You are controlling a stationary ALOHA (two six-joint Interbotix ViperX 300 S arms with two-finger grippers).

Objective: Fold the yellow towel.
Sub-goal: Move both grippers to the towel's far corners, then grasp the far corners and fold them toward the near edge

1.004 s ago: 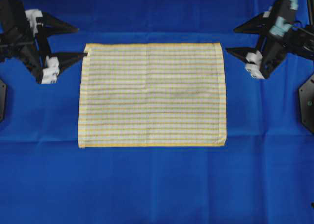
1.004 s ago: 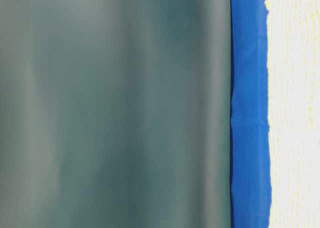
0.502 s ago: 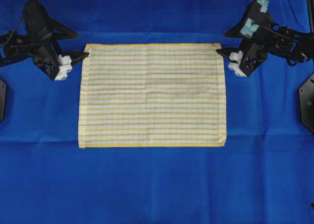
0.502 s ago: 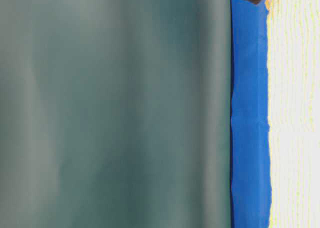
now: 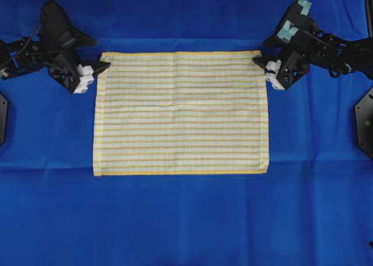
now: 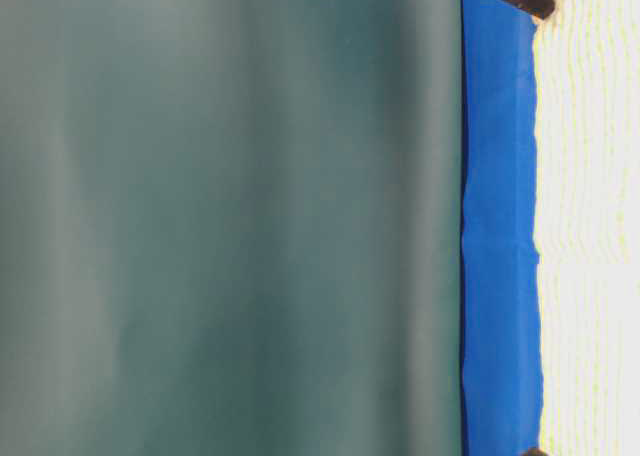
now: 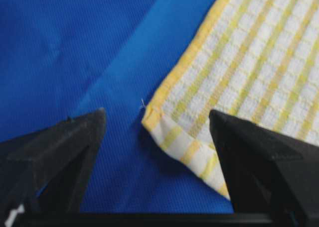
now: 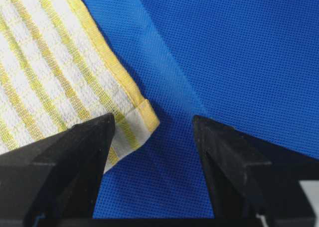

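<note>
The yellow towel [image 5: 180, 112] was a thin woven cloth, matt, with a nubbly waffle-like texture between its yellow stripes and a smoother stitched hem along its edges. The blue cloth [image 5: 186, 219] under it looked like a fine, dotted-weave fabric, matt, with soft creases. The left gripper's fingers [image 7: 60, 152] and the right gripper's fingers [image 8: 75, 162] were matt black plastic, faintly grainy.

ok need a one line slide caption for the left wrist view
Open left gripper straddling the corner of the flat yellow towel on the blue cloth, not yet gripping it.
</note>
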